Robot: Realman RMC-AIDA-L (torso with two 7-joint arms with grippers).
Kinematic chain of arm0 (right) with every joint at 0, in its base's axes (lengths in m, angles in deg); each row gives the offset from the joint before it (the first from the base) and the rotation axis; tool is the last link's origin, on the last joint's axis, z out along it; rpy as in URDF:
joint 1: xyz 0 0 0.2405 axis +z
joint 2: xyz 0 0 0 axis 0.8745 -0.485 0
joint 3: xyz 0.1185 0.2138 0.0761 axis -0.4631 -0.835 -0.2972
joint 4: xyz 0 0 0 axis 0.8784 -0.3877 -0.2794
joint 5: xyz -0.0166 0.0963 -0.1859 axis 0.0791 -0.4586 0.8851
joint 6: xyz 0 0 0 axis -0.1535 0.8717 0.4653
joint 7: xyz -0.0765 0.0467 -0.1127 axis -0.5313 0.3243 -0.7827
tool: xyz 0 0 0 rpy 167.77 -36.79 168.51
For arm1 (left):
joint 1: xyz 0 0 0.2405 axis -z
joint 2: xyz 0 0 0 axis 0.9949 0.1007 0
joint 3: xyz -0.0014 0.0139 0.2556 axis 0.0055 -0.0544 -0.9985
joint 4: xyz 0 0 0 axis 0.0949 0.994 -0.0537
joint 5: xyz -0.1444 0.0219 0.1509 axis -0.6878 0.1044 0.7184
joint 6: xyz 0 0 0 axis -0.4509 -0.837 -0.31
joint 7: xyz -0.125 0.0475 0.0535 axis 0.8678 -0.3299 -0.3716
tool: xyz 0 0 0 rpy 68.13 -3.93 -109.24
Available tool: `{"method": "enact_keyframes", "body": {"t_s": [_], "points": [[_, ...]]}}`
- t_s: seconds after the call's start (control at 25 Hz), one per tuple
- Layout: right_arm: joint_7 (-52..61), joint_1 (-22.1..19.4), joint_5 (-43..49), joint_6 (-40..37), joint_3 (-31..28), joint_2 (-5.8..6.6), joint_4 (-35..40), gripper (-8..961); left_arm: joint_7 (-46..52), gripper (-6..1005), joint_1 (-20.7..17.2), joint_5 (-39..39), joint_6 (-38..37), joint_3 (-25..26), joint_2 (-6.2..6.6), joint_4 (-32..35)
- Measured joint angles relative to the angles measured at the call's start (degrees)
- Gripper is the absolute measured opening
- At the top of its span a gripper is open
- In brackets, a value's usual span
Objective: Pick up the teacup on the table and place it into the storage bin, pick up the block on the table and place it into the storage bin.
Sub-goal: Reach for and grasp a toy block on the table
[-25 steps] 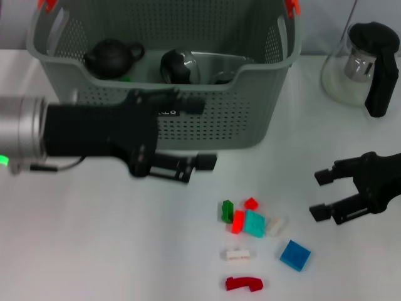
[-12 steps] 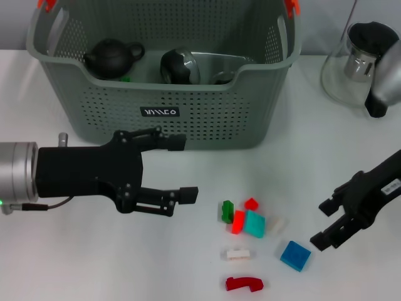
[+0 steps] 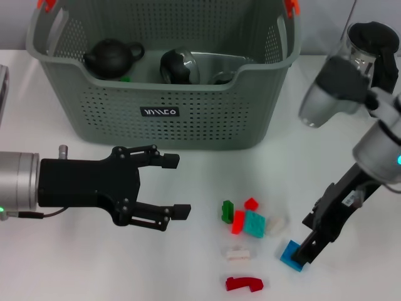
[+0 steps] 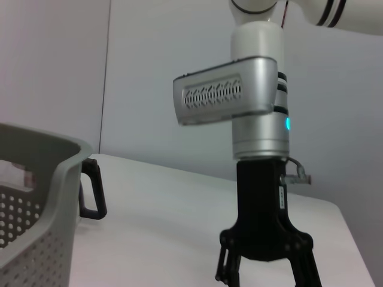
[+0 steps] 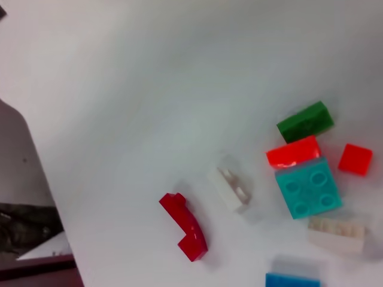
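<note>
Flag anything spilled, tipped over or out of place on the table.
Nothing looks spilled or damaged. The small blocks lie loosely scattered on the white table in front of the storage bin, with the right tool down at the blue block. The left tool hovers open nearby.

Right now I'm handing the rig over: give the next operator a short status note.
Left gripper: open, empty, hovering over the table in front of the storage bin.
Right gripper: pointing down at the blue block, fingertips at its edge; open, not gripping it yet.
Bin holds a dark teapot and a shiny dark rounded item.
Loose blocks lie on the table: green, teal, red curved, white.
Done: no teacup visible on the table.
Left: blocks into the bin, starting with the blue one.
</note>
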Motion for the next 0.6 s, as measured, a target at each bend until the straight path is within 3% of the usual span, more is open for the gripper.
{"method": "enact_keyframes", "body": {"t_s": [0.6], "points": [[7.81,-0.40,-4.36,9.64,16.93,-0.29,-0.08,941,-0.72,926,0.40,-0.23,0.54,0.82,0.02,-0.76]]}}
